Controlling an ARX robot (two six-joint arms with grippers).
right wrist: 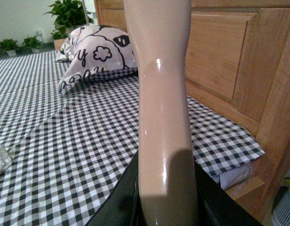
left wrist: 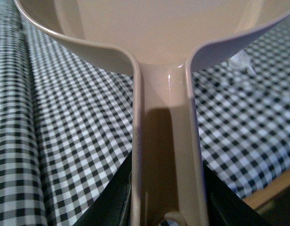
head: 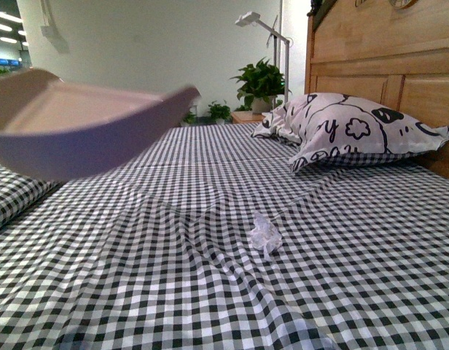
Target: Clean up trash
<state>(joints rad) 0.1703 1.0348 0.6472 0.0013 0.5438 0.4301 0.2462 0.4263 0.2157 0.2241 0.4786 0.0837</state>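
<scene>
Front view shows the trash point(head: 264, 235), a small crumpled white wad, lying on the checked sheet point(head: 137, 292) in the middle of the bed, with a pillow point(head: 356, 131) behind it. The pink dustpan point(head: 79, 127) hangs in the air, well to its left. The left gripper point(left wrist: 168, 207) squeezes the dustpan's handle. The right gripper point(right wrist: 166, 202) squeezes a pale handle point(right wrist: 161, 94); its end is hidden. The trash looks very light, so a quick push might flick it away. The sheet is soft and bumpy, so the dustpan's edge might catch a fold or slide over the trash.
</scene>
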